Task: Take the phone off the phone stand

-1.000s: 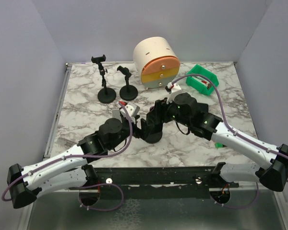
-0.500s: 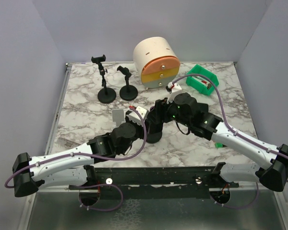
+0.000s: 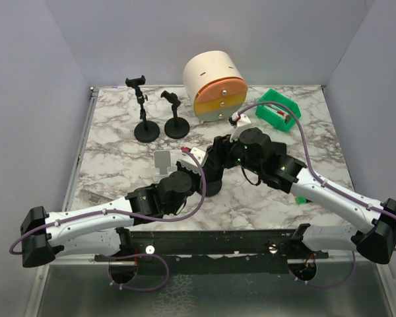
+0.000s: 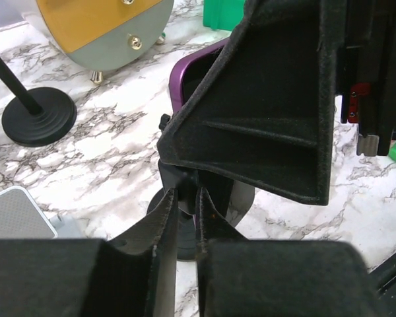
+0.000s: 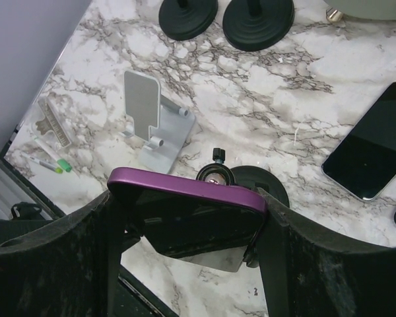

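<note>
claw pinching phone stand, phone above

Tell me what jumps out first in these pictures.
Mid-table, everything converges on one black stand: the right tool clamps the purple phone by its side edges, while the left tool pinches the stand's stem below. Behind them sits a cream drum of orange, yellow and grey drawers, with a green bin to its right.

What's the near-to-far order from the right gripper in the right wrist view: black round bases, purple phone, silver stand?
1. purple phone: held between the fingers of the right gripper.
2. silver stand: on the marble beyond the phone, to the left.
3. black round bases: at the top edge, farthest; the two are too close to rank against each other.
</note>
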